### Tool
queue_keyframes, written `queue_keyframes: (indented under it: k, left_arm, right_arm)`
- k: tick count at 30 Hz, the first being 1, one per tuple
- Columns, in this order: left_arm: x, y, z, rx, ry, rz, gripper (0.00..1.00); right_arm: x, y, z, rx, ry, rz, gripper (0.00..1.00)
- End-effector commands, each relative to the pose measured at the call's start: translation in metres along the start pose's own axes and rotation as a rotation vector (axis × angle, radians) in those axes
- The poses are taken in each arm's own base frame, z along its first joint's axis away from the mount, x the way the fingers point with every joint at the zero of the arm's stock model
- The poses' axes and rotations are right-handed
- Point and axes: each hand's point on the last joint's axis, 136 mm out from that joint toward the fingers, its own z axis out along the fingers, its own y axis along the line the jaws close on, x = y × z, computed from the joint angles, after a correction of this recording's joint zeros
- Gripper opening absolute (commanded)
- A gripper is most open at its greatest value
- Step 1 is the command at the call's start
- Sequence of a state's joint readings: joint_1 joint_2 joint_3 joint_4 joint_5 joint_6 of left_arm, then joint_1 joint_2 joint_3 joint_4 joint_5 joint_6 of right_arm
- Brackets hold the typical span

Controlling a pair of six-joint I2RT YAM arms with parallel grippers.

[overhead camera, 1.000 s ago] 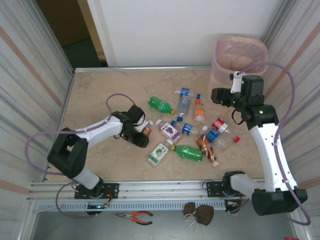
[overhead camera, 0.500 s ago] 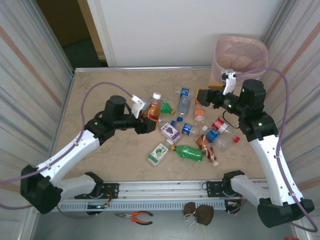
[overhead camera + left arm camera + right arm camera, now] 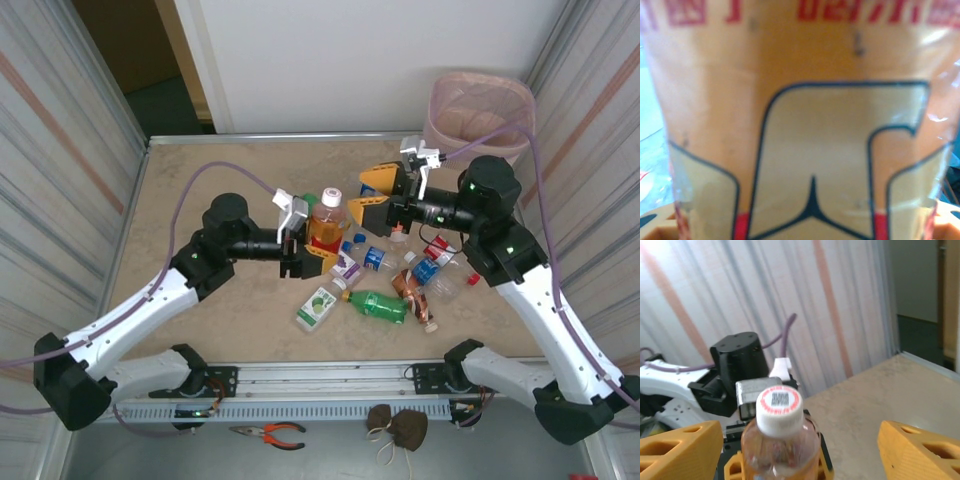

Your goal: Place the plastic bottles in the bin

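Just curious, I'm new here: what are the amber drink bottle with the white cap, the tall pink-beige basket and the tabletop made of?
Amber drink bottle: probably thin clear plastic, glossy; the liquid shows through and its surface glints. Tall pink-beige basket: seemingly moulded plastic, matte, with a mesh-patterned band. Tabletop: beige, marble-like veining; stone or printed laminate, I cannot tell.

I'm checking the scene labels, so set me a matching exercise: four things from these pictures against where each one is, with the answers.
Things:
1. orange bottle
2. green bottle
3. bin
4. pliers

Places:
A. lying below the table's front rail
B. standing at the far right corner
C. clamped in the left gripper
D. lying on its side on the table, among other bottles

Pairs: 1-C, 2-D, 3-B, 4-A
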State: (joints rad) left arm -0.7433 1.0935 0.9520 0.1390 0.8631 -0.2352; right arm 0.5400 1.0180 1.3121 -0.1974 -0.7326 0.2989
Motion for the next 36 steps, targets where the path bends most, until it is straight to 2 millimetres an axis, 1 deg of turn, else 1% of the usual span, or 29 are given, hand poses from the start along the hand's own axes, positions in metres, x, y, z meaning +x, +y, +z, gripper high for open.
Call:
queue_keyframes:
  k: [1, 3, 9, 12, 17, 20, 22, 25, 29, 32, 36]
  left_arm:
    - [-0.023, -0.029, 0.000, 0.101, -0.040, 0.101, 0.58]
    - [-0.024, -0.033, -0.001, 0.105, -0.045, 0.113, 0.58]
    - [-0.021, -0.033, -0.002, 0.091, -0.042, 0.112, 0.59]
    - [-0.021, -0.034, -0.002, 0.095, -0.040, 0.114, 0.59]
    - [-0.017, -0.030, 0.000, 0.086, -0.028, 0.113, 0.59]
    - [-0.015, -0.030, 0.000, 0.080, -0.019, 0.116, 0.60]
    - [-0.015, -0.029, -0.001, 0.077, -0.017, 0.122, 0.61]
    - [-0.015, -0.029, -0.001, 0.072, -0.018, 0.129, 0.64]
    - [-0.016, -0.027, -0.002, 0.049, -0.020, 0.136, 0.72]
    - [-0.017, -0.023, -0.006, 0.009, -0.035, 0.147, 0.78]
    - [-0.020, -0.020, -0.014, -0.055, -0.062, 0.168, 0.82]
  right_arm:
    - [-0.012, 0.022, 0.007, -0.094, -0.014, -0.059, 0.77]
    - [-0.011, 0.026, 0.011, -0.111, -0.004, -0.058, 0.75]
    - [-0.002, 0.041, 0.017, -0.170, 0.021, -0.056, 0.69]
    - [0.003, 0.043, 0.021, -0.175, 0.032, -0.050, 0.62]
    - [0.009, 0.046, 0.024, -0.180, 0.036, -0.051, 0.44]
    - [0.009, 0.050, 0.024, -0.182, 0.032, -0.056, 0.36]
    - [0.009, 0.051, 0.023, -0.180, 0.030, -0.058, 0.26]
    - [0.009, 0.051, 0.020, -0.170, 0.032, -0.059, 0.19]
    - [0.008, 0.049, 0.017, -0.138, 0.026, -0.057, 0.18]
    - [0.004, 0.044, 0.010, -0.080, 0.013, -0.068, 0.18]
    - [0.003, 0.022, 0.007, 0.058, 0.010, -0.086, 0.20]
